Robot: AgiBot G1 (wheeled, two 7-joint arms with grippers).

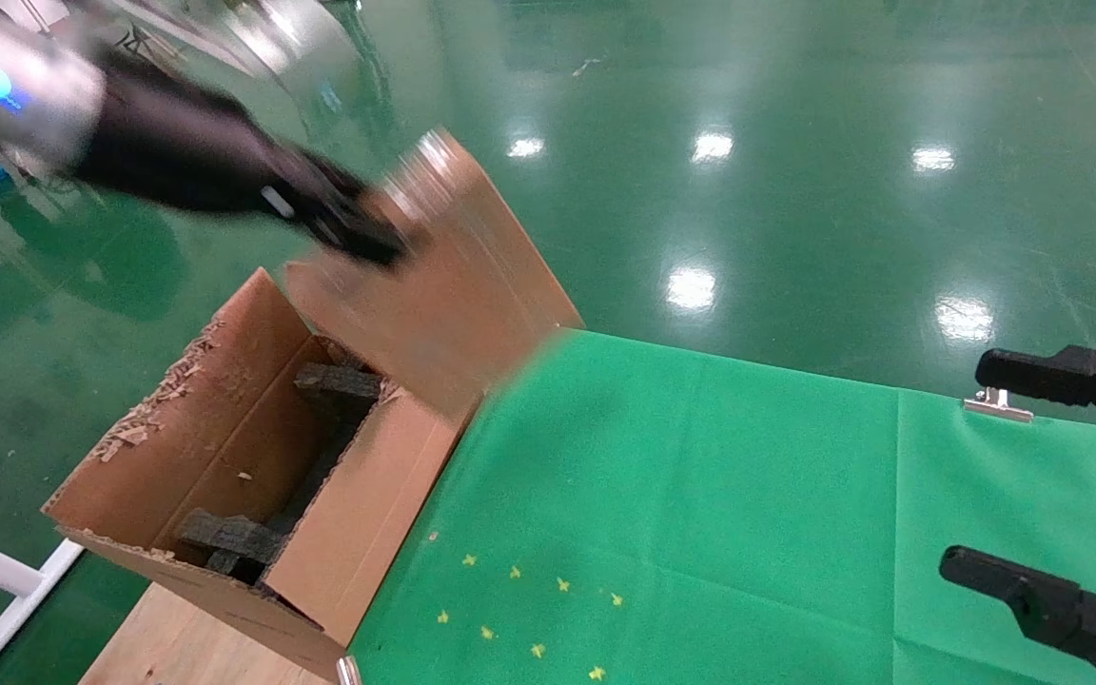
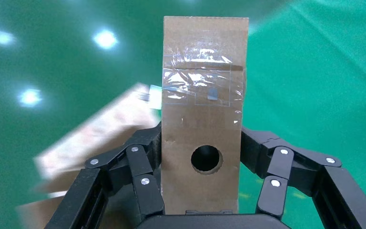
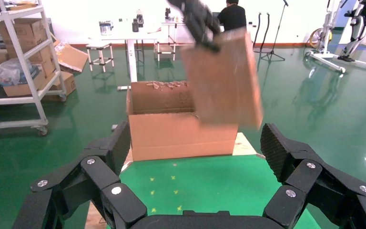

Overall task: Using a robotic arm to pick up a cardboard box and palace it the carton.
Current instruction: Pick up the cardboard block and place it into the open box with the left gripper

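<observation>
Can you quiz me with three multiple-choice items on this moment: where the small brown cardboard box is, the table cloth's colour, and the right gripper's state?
1. Where is the small slim brown cardboard box?
A. Lying on the cloth
B. Held in the air over the large brown corrugated carton
C. Resting on the floor

2. What colour is the cloth on the table?
A. Green
B. Blue
C. Grey

3. What state is the black right gripper in?
A. Shut on the box
B. Shut on nothing
C. Open, holding nothing

Answers: 1 B, the black left gripper clamps the box's holed end, and the head view shows it raised above the carton's open top. 2 A, the head view shows plain green fabric. 3 C, its fingers stand wide apart over the cloth's right side.
</observation>
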